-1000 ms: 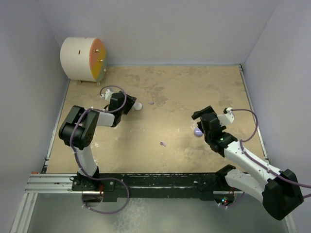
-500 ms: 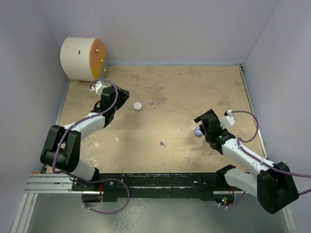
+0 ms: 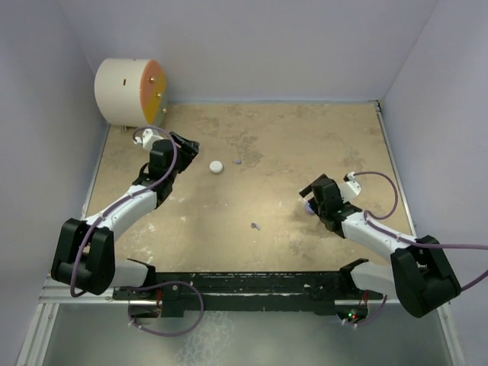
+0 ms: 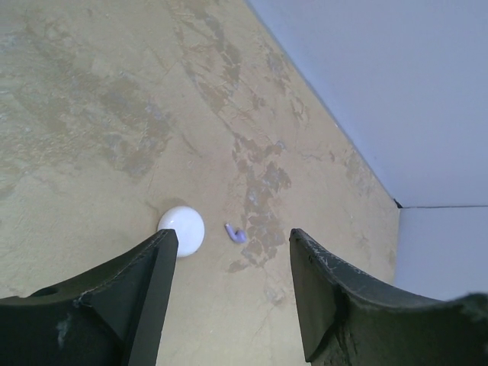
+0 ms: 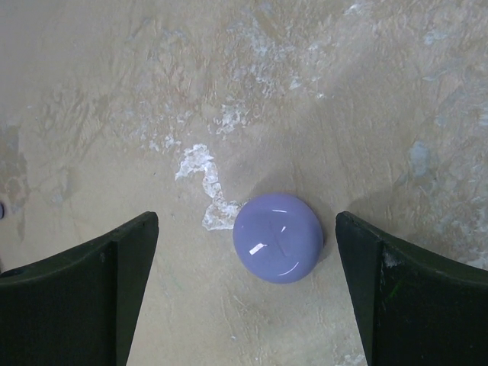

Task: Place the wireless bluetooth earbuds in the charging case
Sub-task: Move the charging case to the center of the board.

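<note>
Your left gripper [image 4: 227,267] hangs with its jaws spread and nothing between them, just left of the white case [image 4: 181,229]. One lilac earbud [image 4: 235,233] lies just right of that case. A second earbud [image 3: 255,226] lies well apart, nearer you. Far right of the white case, your right gripper [image 5: 245,229] stands wide open astride the lilac case [image 5: 277,237], not touching it.

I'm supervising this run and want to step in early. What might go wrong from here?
1. The purple case is a smooth dome lying off-centre between the open jaws of the right tool, nearer one finger; closing may push it aside rather than grip it.
2. The lilac earbud is tiny and lies close beside the white case; the open left tool, coming down on it, may knock the case or miss the bud.
</note>
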### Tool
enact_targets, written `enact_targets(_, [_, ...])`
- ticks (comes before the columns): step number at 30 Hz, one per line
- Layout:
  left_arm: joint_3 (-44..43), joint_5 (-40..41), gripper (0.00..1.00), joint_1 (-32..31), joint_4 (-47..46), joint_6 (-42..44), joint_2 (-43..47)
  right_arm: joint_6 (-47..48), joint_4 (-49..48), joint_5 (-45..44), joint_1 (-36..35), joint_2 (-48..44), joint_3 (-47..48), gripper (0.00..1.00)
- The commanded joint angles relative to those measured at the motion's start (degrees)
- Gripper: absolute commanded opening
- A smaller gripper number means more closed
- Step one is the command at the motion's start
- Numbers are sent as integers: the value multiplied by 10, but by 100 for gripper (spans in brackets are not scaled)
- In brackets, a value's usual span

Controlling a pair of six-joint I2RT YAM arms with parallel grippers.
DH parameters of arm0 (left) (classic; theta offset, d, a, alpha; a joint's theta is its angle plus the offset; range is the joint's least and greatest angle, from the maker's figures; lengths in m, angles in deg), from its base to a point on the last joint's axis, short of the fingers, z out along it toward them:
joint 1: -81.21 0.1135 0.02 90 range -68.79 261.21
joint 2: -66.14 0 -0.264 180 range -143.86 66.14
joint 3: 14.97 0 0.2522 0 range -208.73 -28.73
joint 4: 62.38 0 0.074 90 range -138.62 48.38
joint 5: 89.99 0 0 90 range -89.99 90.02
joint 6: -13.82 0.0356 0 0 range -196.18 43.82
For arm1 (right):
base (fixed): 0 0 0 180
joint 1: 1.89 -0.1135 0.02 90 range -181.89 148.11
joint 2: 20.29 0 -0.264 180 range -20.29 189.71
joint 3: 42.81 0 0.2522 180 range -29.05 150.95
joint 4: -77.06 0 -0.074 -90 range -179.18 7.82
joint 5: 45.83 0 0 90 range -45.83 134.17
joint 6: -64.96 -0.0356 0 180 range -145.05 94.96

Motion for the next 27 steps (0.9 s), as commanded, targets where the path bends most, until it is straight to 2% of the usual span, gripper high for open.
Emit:
enact_targets(1, [15,-9,59,4,-7,11,25,26,-35,22,2,25,16,100])
enact_targets(4, [24,-13,59,4,-7,11,36,48,-29,7,2,43,34,100])
enact_targets(11, [49,-16,59,4,5,9,66,78,-101,60,-10,49,33,100])
enact_targets(17, [75,-17,59,3,14,3,100,46,-136,71,-101,74,42,99])
enact_targets(23, [100,-20,59,0,34,-2,142,38,-201,79,-176,151,61,99])
enact_targets(27, [120,-20,59,-3,45,-2,174,63,-263,83,-196,216,97,99])
